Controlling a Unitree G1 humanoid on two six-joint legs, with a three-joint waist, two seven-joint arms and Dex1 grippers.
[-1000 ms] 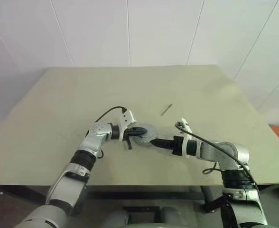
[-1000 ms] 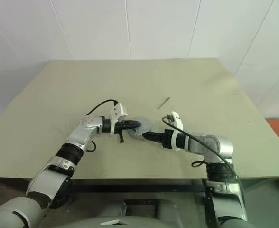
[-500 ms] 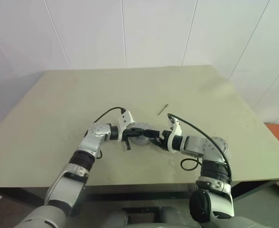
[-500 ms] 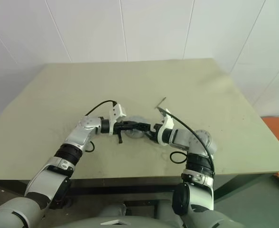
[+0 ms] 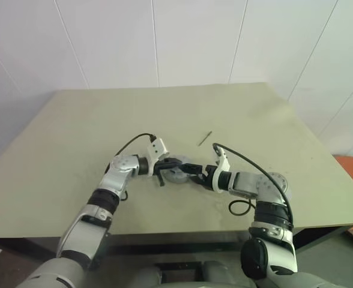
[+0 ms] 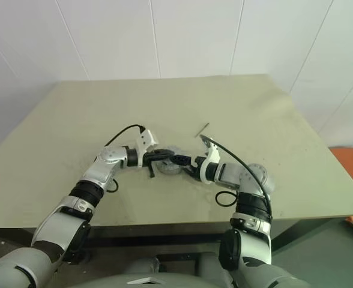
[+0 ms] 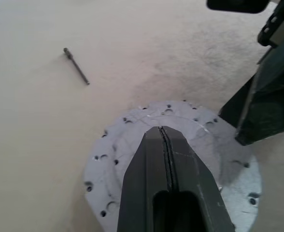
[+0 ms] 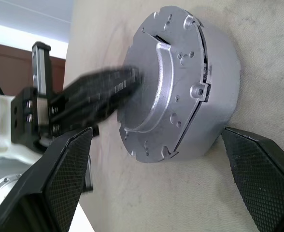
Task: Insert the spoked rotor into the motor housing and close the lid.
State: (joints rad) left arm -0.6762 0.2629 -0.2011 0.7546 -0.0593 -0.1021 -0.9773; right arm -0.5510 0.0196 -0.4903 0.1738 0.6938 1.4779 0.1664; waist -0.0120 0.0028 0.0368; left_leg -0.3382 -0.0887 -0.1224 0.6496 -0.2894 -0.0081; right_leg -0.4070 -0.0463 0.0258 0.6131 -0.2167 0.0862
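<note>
Left pincer [image 7: 167,145], fingers pressed together, rests atop the closed motor housing [image 8: 180,82]; right pincer [image 8: 156,164], spread wide, has one finger over it and the other low beside it, holding nothing.

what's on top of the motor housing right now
The lid sits on the motor housing, with the shut left gripper on it. The lid hides whatever is inside.

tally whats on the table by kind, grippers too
round silver motor assembly, lid on top: 1
thin dark pin lying apart from it: 1
robot grippers: 2, the left gripper shut with its tips over the lid, the right gripper open with one finger over the lid and the other low beside the assembly
total: 4
</note>
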